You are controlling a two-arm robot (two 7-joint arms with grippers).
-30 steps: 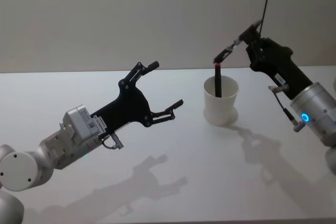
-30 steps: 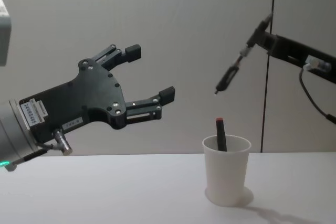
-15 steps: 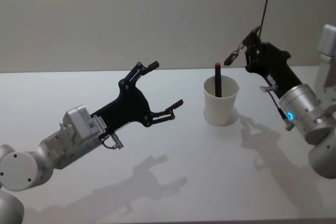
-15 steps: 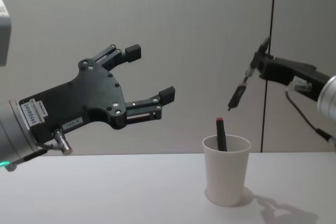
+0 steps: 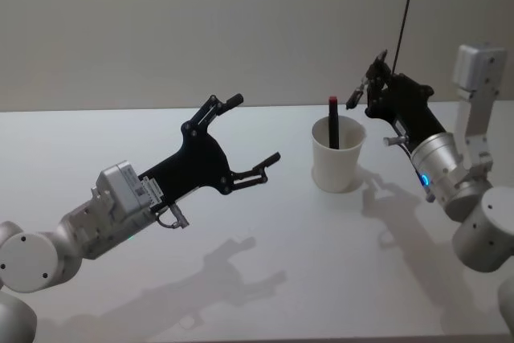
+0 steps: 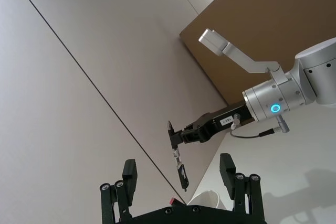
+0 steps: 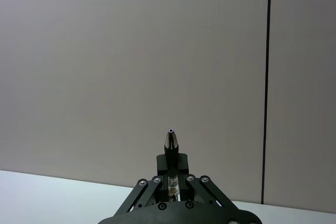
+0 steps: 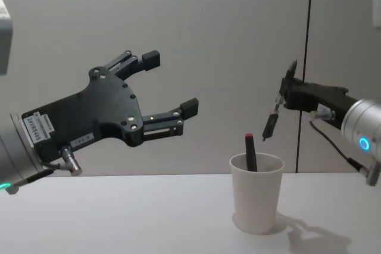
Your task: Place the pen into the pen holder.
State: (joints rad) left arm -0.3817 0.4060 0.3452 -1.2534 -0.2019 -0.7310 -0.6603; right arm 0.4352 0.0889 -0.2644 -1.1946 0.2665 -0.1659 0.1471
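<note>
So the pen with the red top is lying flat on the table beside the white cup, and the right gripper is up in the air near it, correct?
Not quite. The pen with the red top stands inside the white cup, as the chest view shows. The right gripper is indeed up in the air near it.

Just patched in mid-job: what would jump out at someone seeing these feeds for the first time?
The left gripper looms largest, raised above the table's left side with its fingers spread and nothing in them. Right of centre stands the white pen holder with a red-capped pen already upright inside it. Above and to its right, the right gripper hangs in the air, up off the table.
</note>
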